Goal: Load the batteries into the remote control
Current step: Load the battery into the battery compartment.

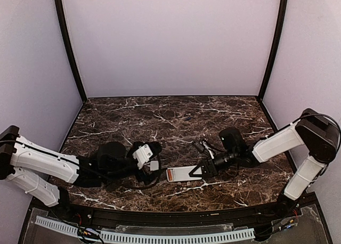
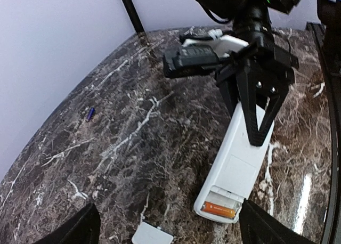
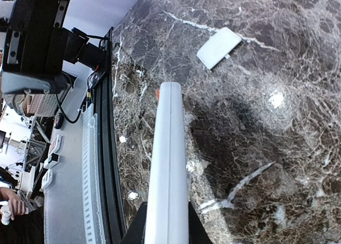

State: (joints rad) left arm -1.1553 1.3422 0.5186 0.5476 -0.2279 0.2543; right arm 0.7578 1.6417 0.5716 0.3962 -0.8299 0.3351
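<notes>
Half done: the orange-copper cylindrical battery [image 2: 218, 209] sits in the slim white plastic remote control [image 2: 237, 164], clamped by the right fingers [image 2: 250, 121], while the small dark blue battery [image 2: 89, 114] lies unloaded (left fingers [image 2: 74, 230] spread, empty).

The table [image 1: 160, 116] is a dark, white-veined marble-look slab, polished glossy (bright spots of lamp glare sit on it). The remote control [image 2: 240, 159] is smooth white plastic with a soft sheen, and the orange battery [image 2: 219, 210] seated in it gleams like metal. The right gripper [image 2: 258, 141] is matt black plastic. The walls [image 1: 170, 41] look plain and matt.
</notes>
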